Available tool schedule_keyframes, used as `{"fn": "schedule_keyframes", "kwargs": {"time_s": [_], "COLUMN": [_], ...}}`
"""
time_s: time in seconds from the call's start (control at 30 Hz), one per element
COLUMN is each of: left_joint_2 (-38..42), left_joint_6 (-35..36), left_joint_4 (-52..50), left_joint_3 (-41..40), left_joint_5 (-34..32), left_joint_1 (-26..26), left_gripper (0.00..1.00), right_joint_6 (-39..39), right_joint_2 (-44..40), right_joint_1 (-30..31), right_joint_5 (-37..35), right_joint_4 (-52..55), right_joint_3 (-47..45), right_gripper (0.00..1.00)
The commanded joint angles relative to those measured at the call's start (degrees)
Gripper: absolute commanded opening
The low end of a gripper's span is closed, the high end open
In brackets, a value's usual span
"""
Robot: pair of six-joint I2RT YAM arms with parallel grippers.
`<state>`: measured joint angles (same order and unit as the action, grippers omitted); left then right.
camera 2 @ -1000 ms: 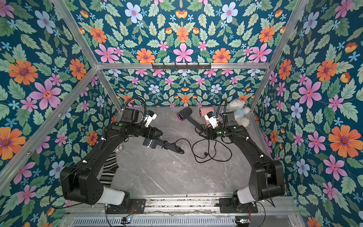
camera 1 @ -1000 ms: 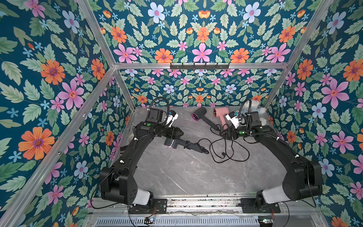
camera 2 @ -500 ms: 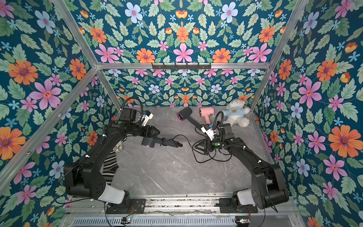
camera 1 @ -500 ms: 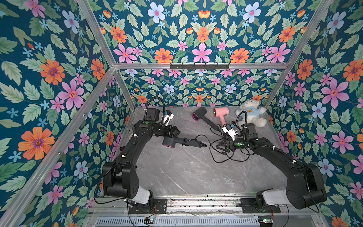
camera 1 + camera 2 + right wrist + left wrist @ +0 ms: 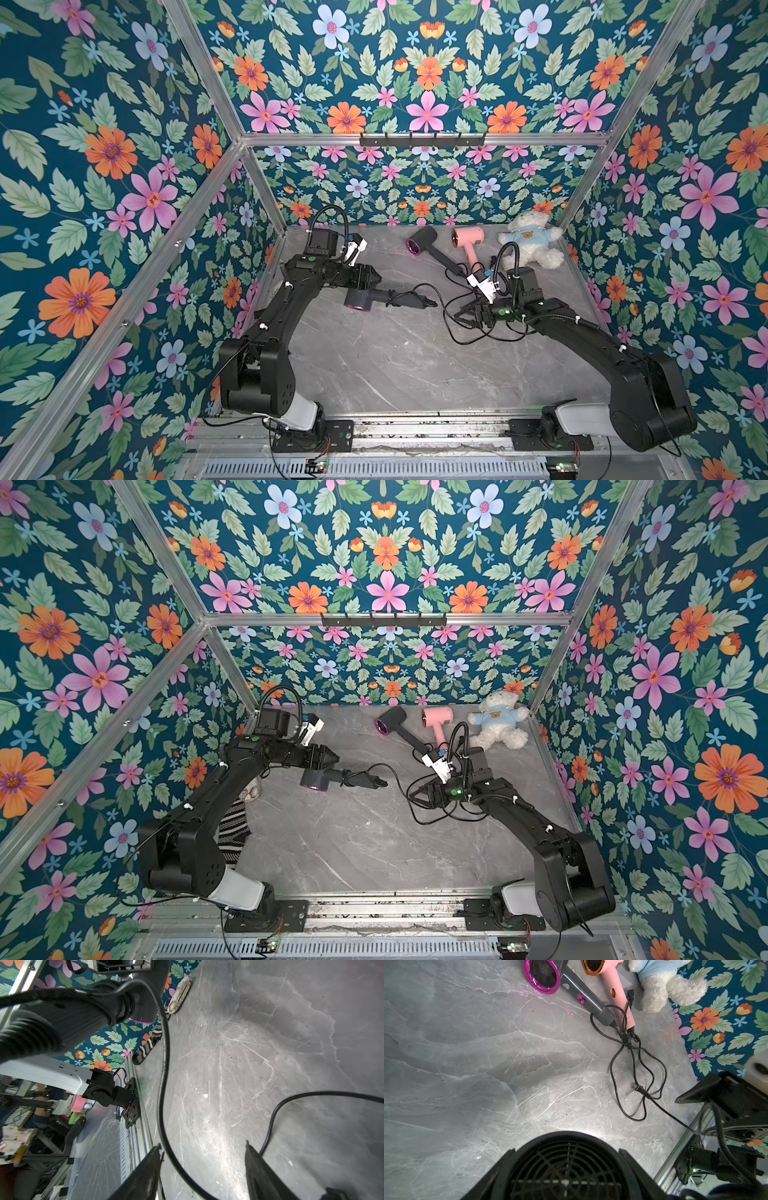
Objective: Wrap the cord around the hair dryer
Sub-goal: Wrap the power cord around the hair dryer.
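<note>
Left of centre, left end effector point(image 5: 376, 279) clamping hair dryer point(image 5: 359, 298) (cord point(image 5: 422, 286) trailing)

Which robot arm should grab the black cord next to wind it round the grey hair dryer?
Right, probably. The right claw is open, and the cord runs between its jaws, so it only needs to close. The left claw is shut on the grey hair dryer, so it is busy.

L gripper point(image 5: 371, 278) holds grey hair dryer point(image 5: 360, 299), cord point(image 5: 422, 285) trailing toward open R gripper point(image 5: 462, 314).
</note>
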<state>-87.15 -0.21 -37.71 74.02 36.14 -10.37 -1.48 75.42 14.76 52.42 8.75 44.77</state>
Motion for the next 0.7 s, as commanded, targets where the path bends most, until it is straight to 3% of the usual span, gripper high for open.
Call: {"fn": "schedule_keyframes", "kwargs": {"time_s": [0.0, 0.33, 0.67], "left_joint_2": [-0.34, -2.27, -1.86], "left_joint_6": [-0.98, -2.48, -3.22], "left_joint_4": [1.31, 1.42, 2.03], "left_joint_3": [0.41, 2.18, 1.40], "left_joint_5": [0.85, 0.57, 0.62], "left_joint_1": [0.31, 1.06, 1.10], "left_gripper": [0.00, 0.00, 0.00], "right_joint_6": [1.36, 1.13, -0.58], "right_joint_2": [-4.02, -11.41, -3.55], "right_joint_1": [-0.81, -0.28, 1.05], "right_joint_5": [-2.64, -4.46, -7.29], "right_joint_4": [-2.32, -1.33, -3.37], "right_joint_3": [-1.40, -5.71, -5.23], "right_gripper": [0.66, 0.66, 0.64]}}
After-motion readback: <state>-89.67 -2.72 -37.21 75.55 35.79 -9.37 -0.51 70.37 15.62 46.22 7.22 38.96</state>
